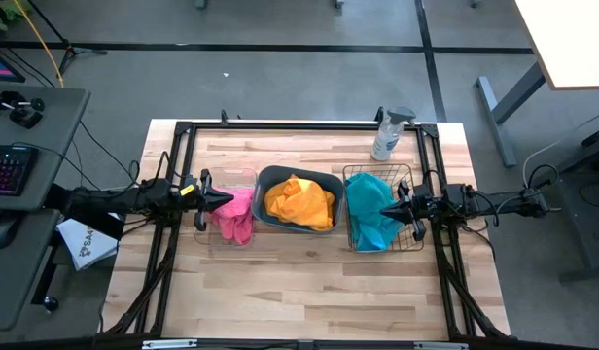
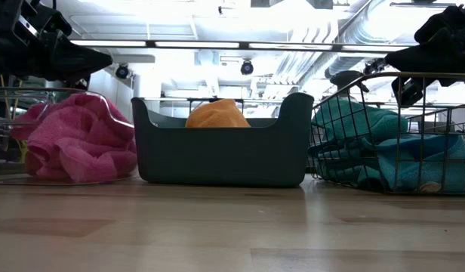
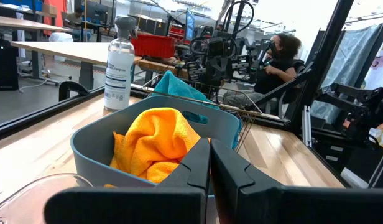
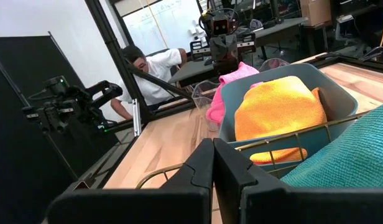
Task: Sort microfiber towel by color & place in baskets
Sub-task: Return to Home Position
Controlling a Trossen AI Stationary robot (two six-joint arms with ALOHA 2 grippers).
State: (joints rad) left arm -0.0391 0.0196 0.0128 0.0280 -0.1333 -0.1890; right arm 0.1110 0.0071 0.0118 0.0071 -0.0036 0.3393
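Observation:
Three containers stand in a row mid-table. A clear plastic box (image 1: pixel 243 174) holds hot pink towels (image 1: pixel 236 216). The dark teal tub (image 2: pixel 217 155) holds an orange-yellow towel (image 1: pixel 299 201). The wire-mesh basket (image 1: pixel 412 243) holds turquoise towels (image 1: pixel 369 222), which bulge over its rim. My left gripper (image 1: pixel 218 201) hangs shut just above the pink towels' left side (image 2: pixel 78 140). My right gripper (image 1: pixel 387 209) hangs shut above the turquoise towels (image 2: pixel 368 143), clear of them in the low view.
A clear spray bottle (image 1: pixel 387 136) stands behind the wire basket near the table's far edge. Bare wood lies in front of the containers toward the near edge. A black frame rail (image 1: pixel 299 124) runs along the far side. A seated person (image 3: pixel 281 56) shows beyond the table.

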